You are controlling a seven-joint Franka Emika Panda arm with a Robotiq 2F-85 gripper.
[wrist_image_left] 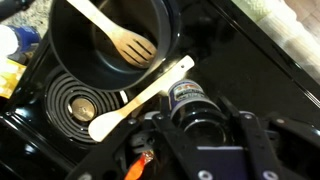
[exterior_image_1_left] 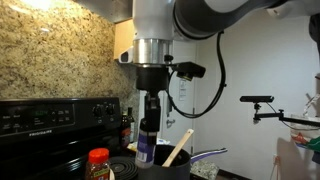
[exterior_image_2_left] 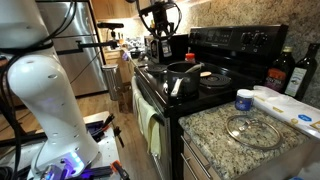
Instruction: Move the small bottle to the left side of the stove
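White arm (exterior_image_2_left: 45, 90) w/ black joints — black tool (exterior_image_1_left: 150, 125), black cable (exterior_image_1_left: 218, 70).

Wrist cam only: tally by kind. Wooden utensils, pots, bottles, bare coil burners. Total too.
Wooden utensils: 2, slotted spatula in the pot, light spoon lying on the stovetop
Pots: 1, black pot
Bottles: 1, small bottle
Bare coil burners: 1, coil burner
Total: 5

Exterior views face stove (exterior_image_1_left: 55, 118) (exterior_image_2_left: 240, 45) from opposite ends; wrist view looks down.
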